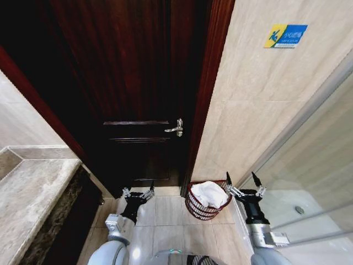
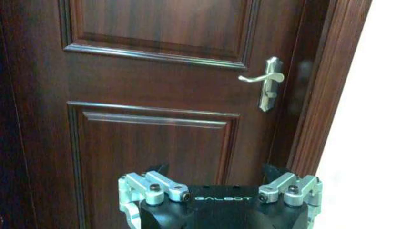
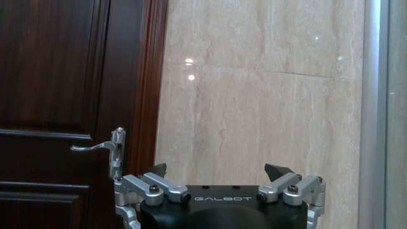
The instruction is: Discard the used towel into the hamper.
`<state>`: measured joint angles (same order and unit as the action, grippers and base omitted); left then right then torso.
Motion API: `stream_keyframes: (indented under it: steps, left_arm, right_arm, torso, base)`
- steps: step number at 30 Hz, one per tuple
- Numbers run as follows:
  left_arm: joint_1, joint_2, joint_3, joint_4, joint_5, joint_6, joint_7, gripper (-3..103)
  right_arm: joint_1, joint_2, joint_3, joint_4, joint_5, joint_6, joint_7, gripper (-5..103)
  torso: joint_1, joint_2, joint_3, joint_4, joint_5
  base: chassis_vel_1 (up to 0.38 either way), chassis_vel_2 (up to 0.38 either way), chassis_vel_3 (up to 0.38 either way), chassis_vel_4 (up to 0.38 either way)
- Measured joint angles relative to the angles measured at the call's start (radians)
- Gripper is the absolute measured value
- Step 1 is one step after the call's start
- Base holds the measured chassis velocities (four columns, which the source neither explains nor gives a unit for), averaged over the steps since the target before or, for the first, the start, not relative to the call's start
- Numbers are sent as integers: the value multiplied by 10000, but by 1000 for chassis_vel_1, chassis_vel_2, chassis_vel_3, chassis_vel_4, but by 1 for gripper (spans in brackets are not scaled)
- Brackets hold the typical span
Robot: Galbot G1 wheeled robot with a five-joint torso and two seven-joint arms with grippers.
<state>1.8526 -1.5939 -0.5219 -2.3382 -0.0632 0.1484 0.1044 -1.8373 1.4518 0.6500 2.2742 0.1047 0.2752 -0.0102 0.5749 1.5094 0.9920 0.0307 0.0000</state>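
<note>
In the ribbed wire hamper (image 1: 207,208), crumpled white towel (image 1: 209,193); both grippers (image 1: 241,181) (image 1: 139,191) spread.

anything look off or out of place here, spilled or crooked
Nothing stands out. The white towel lies bunched inside the hamper, which stands upright on the floor by the door frame. The left gripper and right gripper are both open and empty.

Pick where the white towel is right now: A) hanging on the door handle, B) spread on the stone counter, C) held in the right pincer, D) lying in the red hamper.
D: the white towel lies bunched inside the hamper, while the right pincer stands open and empty beside it.
</note>
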Motion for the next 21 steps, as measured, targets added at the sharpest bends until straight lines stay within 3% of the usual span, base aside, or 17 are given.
stream_keyframes:
  steps: [21]
  left_arm:
    - [0, 0, 0, 0, 0, 0, 0, 99]
  right_arm:
    - [1, -1, -2, -11, 19, 20, -4, 100]
  torso:
    - [0, 0, 0, -1, 0]
  base:
    - [0, 0, 0, 0]
